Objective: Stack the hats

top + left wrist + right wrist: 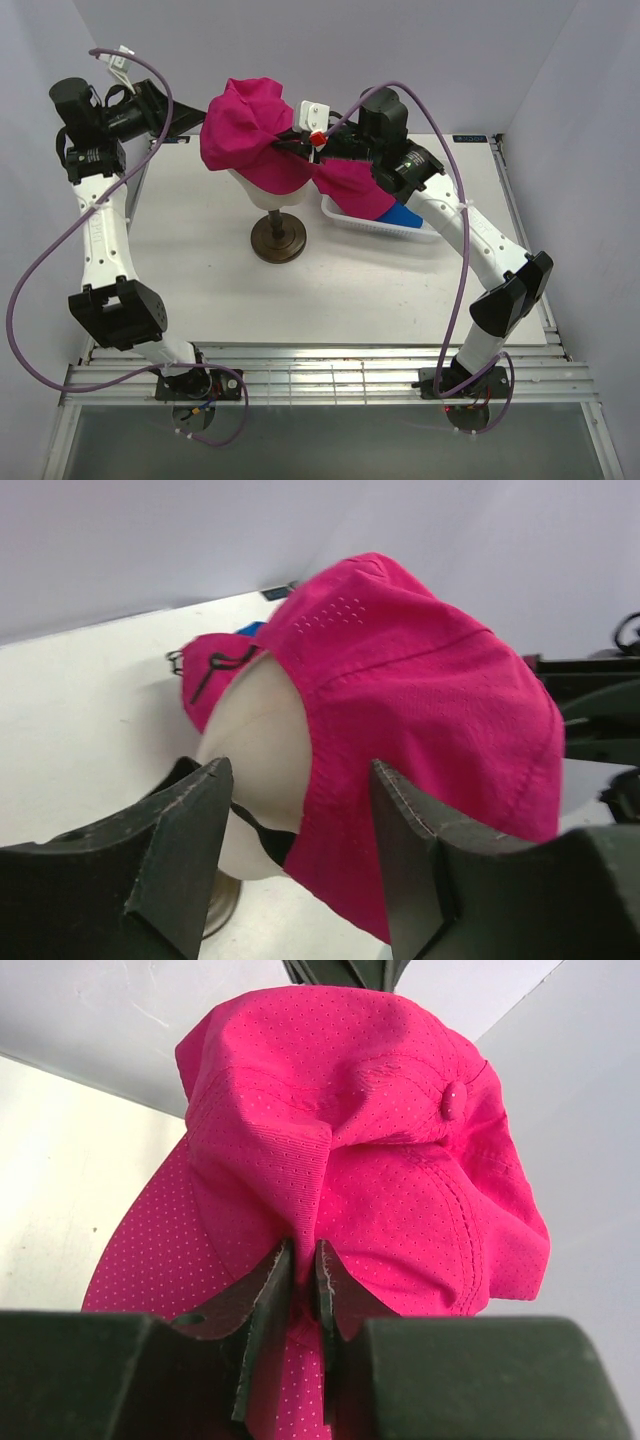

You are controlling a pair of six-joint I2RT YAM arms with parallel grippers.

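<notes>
Presently the right gripper (302, 1250) is pinching a fold at the crown of the pink cap (380, 1160), jaws nearly together on the fabric. The left gripper (300, 768) is hanging open off the cap's opposite side, gripping nothing. The cap is sitting on the mannequin head (255, 730), between both grippers. A second pink cap (355, 187) and a blue cap (405, 214) are lying in the basket (345, 222), nearer the right arm.

I run this rig in what looks like a robotics lab test cell: plain pale walls (330, 50) box in a bare white table (200, 280) beneath my right gripper (303, 1256), purple cables (463, 280) loop loose, and a slatted metal rail (330, 380) along its front edge carries both arm bases.
</notes>
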